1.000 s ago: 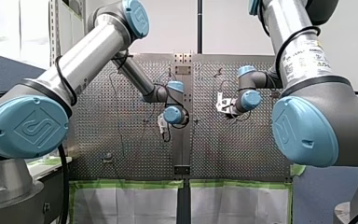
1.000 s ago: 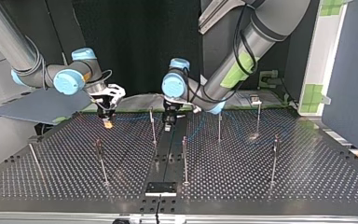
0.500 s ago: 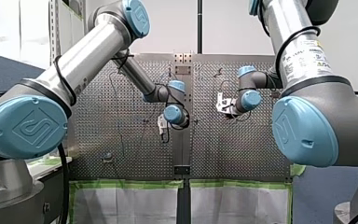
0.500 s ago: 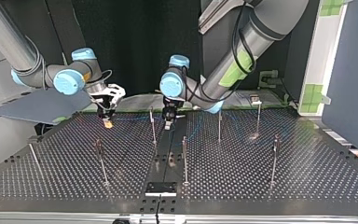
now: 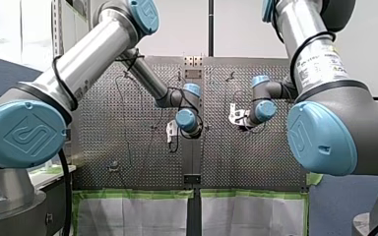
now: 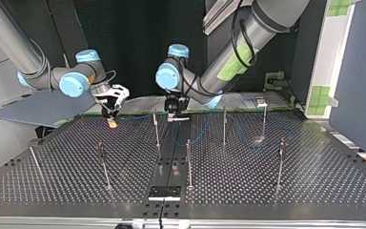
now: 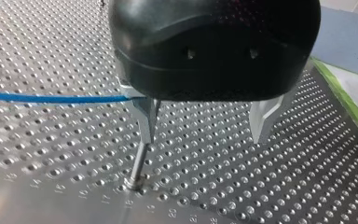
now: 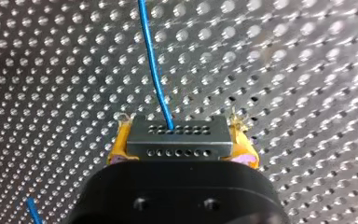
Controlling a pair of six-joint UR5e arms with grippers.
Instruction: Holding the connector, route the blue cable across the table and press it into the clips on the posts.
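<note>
Near the worktop's arm-side edge, routing underway.
Right tool (image 8: 182,151) clamps the connector (image 8: 179,133); left tool (image 7: 204,128), fingers (image 7: 145,119) apart, meets the blue cable (image 7: 51,98) beside a post (image 7: 139,163): ungripped, it may slip off.

My left arm (image 5: 86,54) and my right arm (image 5: 315,59) have silver tubes, pale-blue joint caps, black cables; my right end effector (image 8: 182,140) shows yellow pads.

my left arm's blue joint cap (image 5: 23,133) and my right arm's blue joint cap (image 5: 320,138) each bear an embossed maker's emblem. a white label (image 5: 321,63) on my right arm's tube carries yellow warning triangles; its print is too small to read. small engraved numbers (image 7: 173,213) run along the table (image 7: 270,186), among them 17 and 20.
</note>
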